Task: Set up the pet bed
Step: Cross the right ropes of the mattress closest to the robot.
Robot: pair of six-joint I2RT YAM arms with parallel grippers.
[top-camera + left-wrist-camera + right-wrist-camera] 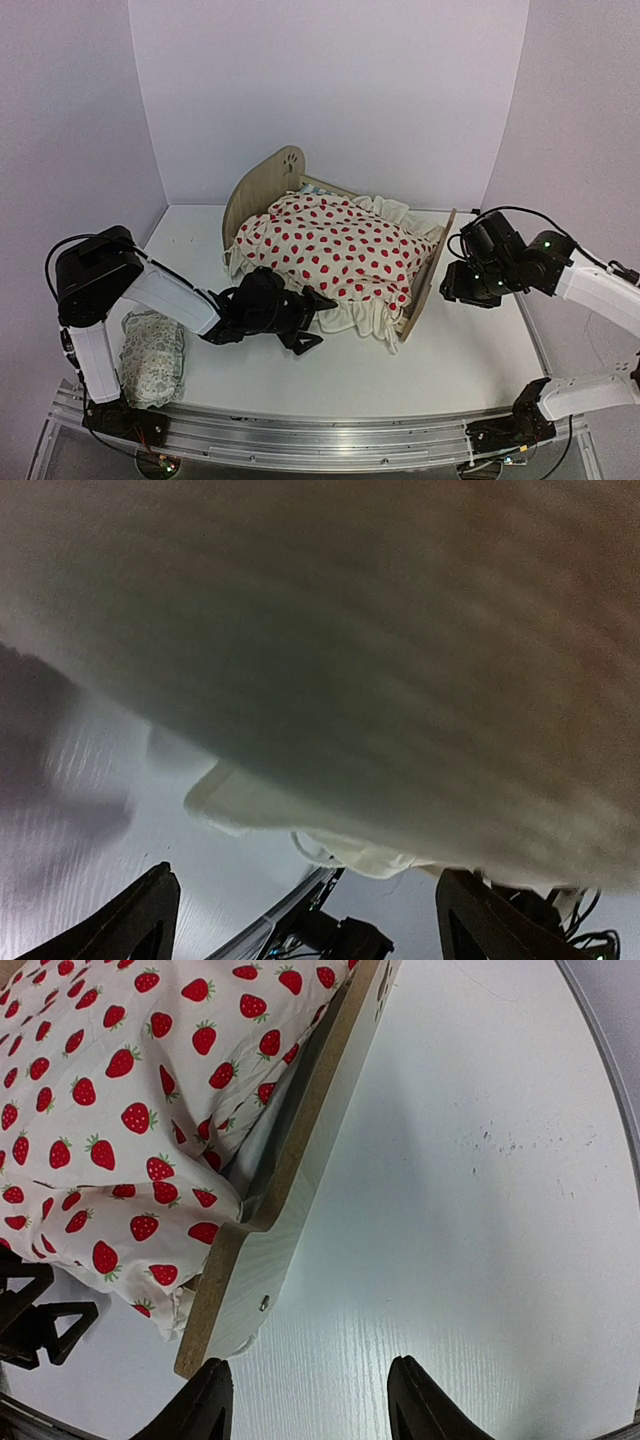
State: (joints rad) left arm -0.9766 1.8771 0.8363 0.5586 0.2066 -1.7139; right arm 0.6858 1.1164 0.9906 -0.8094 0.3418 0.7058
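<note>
Hovering at near side of pet bed: left end effector, jaws spread wide, gripping nothing. Tips just beside cream ruffle of strawberry blanket; cannot tell if touching. Left wrist view: blurred cream fabric fills frame above dark fingers. Right end effector partly open, empty, over bare bench; one finger close beside footboard corner. Pet bed sits angled mid-bench, blanket draped over it. Pillow lies on bench beside left arm.
</note>
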